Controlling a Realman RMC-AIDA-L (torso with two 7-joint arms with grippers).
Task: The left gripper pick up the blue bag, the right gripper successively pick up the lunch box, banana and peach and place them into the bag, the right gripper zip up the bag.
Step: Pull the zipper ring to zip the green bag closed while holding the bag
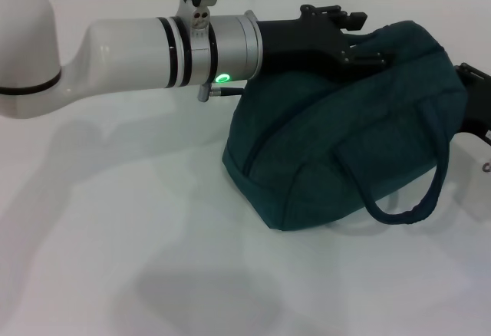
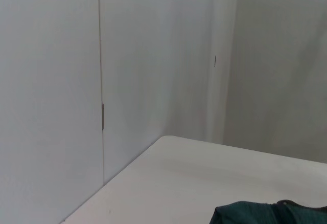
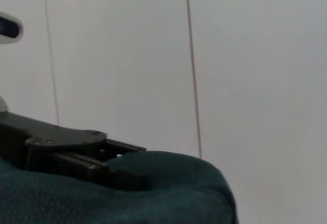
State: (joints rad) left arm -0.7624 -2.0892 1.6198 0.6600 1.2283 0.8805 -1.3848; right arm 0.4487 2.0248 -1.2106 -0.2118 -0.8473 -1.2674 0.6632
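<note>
Bag (image 1: pixel 337 129) sits on white surface (image 1: pixel 115 259) at 3 o'clock, strap drooping. Left tool (image 1: pixel 376 54) clamped on bag top. Right tool (image 1: pixel 477 106) at bag's far-right end, grip state unclear. Zipping stage likely; next, find zipper pull.

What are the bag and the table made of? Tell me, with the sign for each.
The bag looks like soft woven fabric, matte teal-blue: it sags, creases, and shows a dotted weave in the right wrist view, and its strap handle droops limp. The table seems a hard, smooth white surface, perhaps laminate: it takes soft shadows with a faint sheen.
</note>
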